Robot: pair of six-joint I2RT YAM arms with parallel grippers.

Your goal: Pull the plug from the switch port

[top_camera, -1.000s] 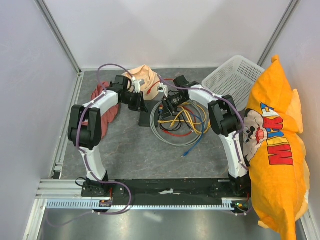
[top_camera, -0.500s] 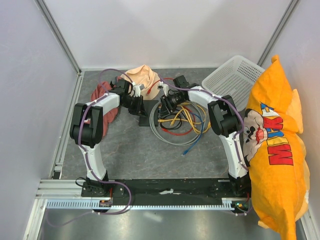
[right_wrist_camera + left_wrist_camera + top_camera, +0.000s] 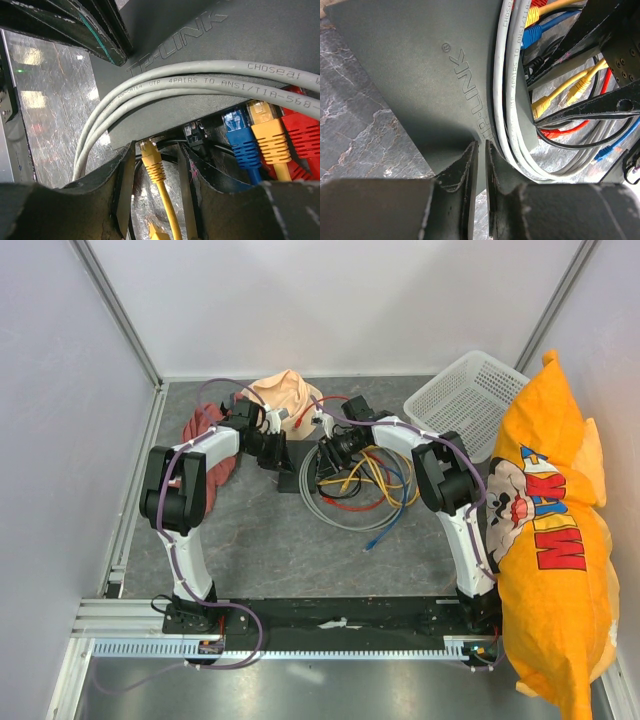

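Note:
The switch (image 3: pixel 298 468) is a flat matte black box lying between my two grippers; it fills the left wrist view (image 3: pixel 420 75) and the top of the right wrist view (image 3: pixel 240 40). A yellow plug (image 3: pixel 152 162) sits in a port at the switch's end. My right gripper (image 3: pixel 156 148) (image 3: pixel 327 453) is open, one finger on each side of that yellow plug, not clamping it. My left gripper (image 3: pixel 481 146) (image 3: pixel 273 452) is shut to a thin slit, empty, at the switch's opposite edge. Blue (image 3: pixel 240 135), yellow (image 3: pixel 267 132) and red (image 3: pixel 300 130) plugs sit in ports further along.
Grey cable (image 3: pixel 200 75) loops over the switch. A tangle of coloured cables (image 3: pixel 365 485) lies right of it. A peach hat (image 3: pixel 285 392) and red cloth (image 3: pixel 205 435) lie behind the left arm. A white basket (image 3: pixel 465 395) and an orange pillow (image 3: pixel 550 530) stand at the right.
The left gripper has come down a little at the switch's edge. The right gripper has come down a little at the switch's ports.

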